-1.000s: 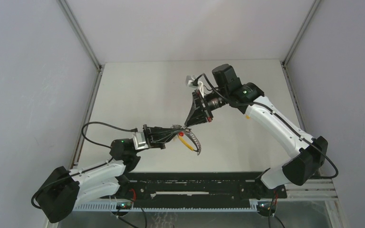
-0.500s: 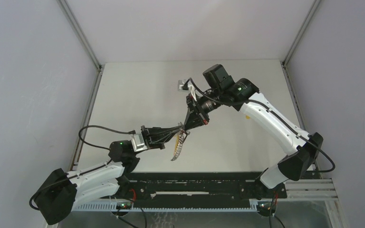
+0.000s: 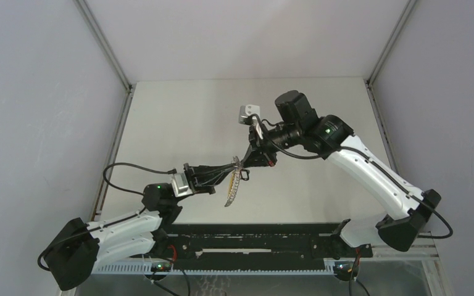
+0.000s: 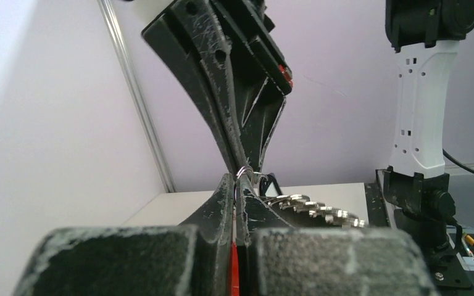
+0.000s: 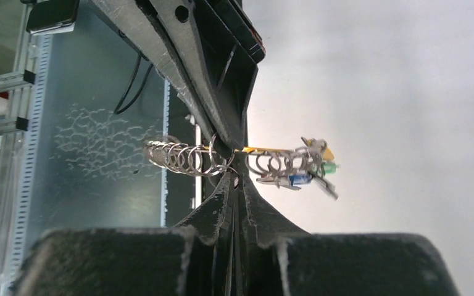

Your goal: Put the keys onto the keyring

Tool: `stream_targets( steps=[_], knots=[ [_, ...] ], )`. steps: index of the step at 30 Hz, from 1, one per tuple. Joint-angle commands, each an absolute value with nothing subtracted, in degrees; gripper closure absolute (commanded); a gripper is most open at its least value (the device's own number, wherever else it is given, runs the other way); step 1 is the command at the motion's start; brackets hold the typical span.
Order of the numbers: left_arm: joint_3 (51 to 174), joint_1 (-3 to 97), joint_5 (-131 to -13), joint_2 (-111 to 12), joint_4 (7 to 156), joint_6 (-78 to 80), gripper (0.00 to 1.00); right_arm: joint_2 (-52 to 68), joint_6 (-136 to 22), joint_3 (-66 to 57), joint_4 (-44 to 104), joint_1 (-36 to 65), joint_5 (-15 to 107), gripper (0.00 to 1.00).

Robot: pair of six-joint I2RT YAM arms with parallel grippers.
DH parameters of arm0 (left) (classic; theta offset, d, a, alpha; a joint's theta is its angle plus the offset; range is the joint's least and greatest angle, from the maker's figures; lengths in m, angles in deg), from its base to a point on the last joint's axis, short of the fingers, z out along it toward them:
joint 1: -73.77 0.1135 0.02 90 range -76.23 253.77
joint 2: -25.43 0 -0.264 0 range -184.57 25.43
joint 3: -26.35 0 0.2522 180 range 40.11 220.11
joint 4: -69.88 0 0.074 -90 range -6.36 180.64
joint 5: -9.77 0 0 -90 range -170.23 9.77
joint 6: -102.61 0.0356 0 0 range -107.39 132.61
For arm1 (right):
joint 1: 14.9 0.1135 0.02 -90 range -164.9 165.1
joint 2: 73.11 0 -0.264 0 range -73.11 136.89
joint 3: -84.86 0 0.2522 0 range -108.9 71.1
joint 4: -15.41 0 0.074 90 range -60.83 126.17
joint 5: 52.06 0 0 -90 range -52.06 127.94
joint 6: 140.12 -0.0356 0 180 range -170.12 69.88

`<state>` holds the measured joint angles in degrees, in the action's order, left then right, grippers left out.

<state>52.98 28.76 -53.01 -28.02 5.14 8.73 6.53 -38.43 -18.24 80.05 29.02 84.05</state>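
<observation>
The keyring is a chain of thin wire rings hanging above the table between both arms. My left gripper is shut on a ring at its top, and a red piece shows between its jaws. My right gripper meets it tip to tip from the far side, shut on the same stretch of keyring. Past my right gripper, small yellow, green and blue pieces and a thin metal key blade hang on the rings. From my left gripper, the chain trails right.
The white table lies under both arms, closed in by grey walls with metal posts at the corners. A black rail runs along the near edge between the arm bases.
The right arm has swung and turned its wrist while staying at the ring. The hanging chain swung from lower right to lower left. The left gripper barely moved.
</observation>
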Motion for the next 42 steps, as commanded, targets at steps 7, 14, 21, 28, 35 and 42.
stream_targets(
  steps=[7,14,21,28,35,42],
  knots=[
    [52.47,28.29,-60.57,-27.13,-0.13,7.25,1.0,1.64,-38.13,-13.44,73.01,33.16,74.78,1.0],
    [51.17,28.25,-60.4,-26.52,-0.11,7.06,1.0,-7.57,-35.47,-5.67,64.54,32.72,71.01,0.89],
    [51.41,28.25,-58.34,-26.48,-0.08,6.3,1.0,-11.51,-34.79,-1.25,57.24,29.95,71.6,0.78],
    [51.75,28.25,-55.35,-27.17,-0.04,5.54,1.0,-11.03,-30.76,2.0,50.52,28.97,77.55,0.68],
    [52.49,28.25,-53.42,-27.97,-0.04,5.16,1.0,-8.6,-27.24,2.07,49.03,28.61,83.81,0.66],
    [52.94,28.25,-53.47,-28.34,-0.03,4.88,1.0,-6.4,-25.51,2.04,49.4,28.61,87.27,0.67]
  ],
)
